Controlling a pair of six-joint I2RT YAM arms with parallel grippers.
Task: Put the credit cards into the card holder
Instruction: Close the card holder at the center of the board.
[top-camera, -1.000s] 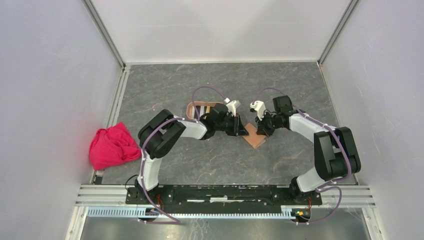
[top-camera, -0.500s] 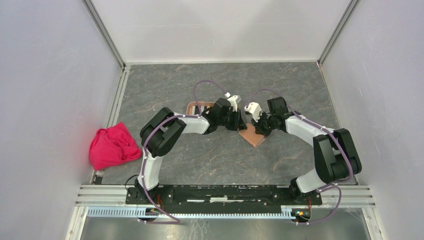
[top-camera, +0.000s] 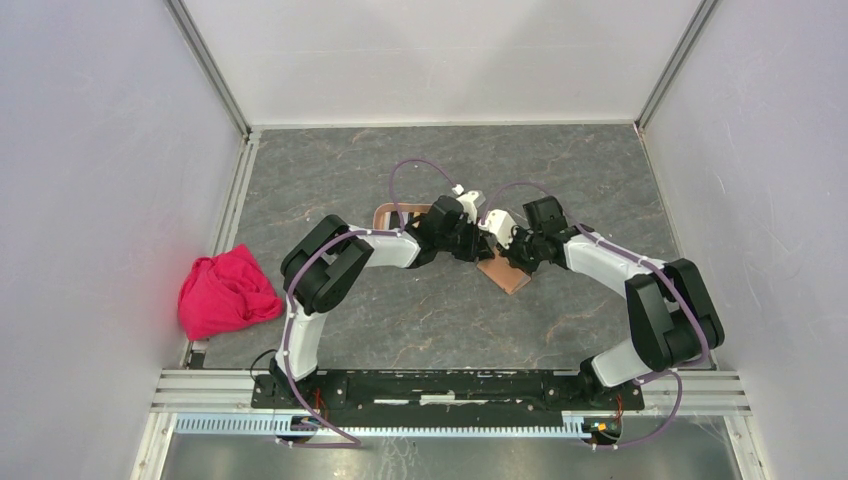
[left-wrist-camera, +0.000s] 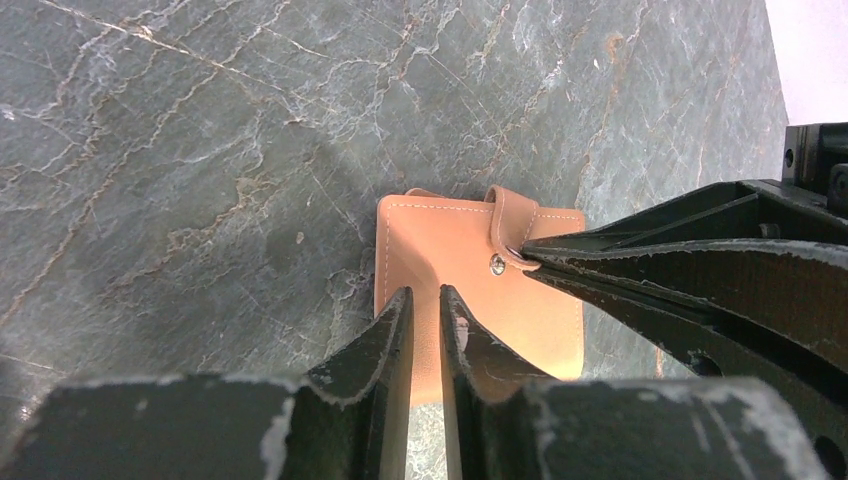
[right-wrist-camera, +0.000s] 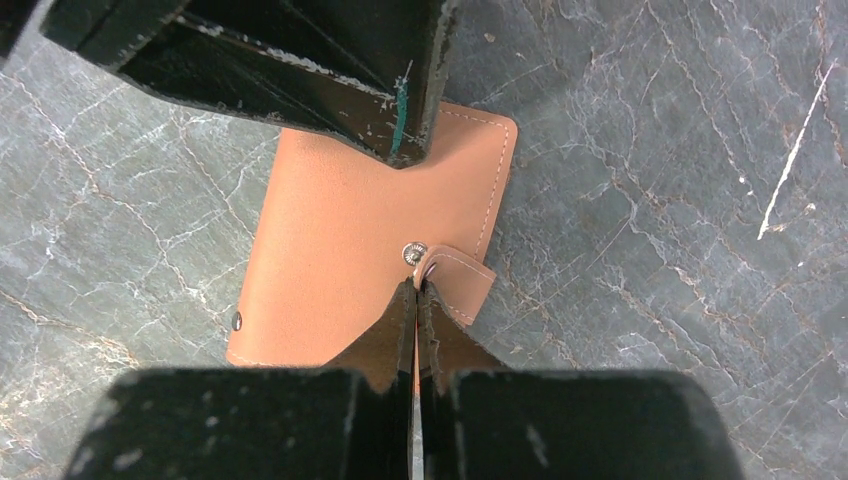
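Even bright overhead light, soft shadows, sharp pics.
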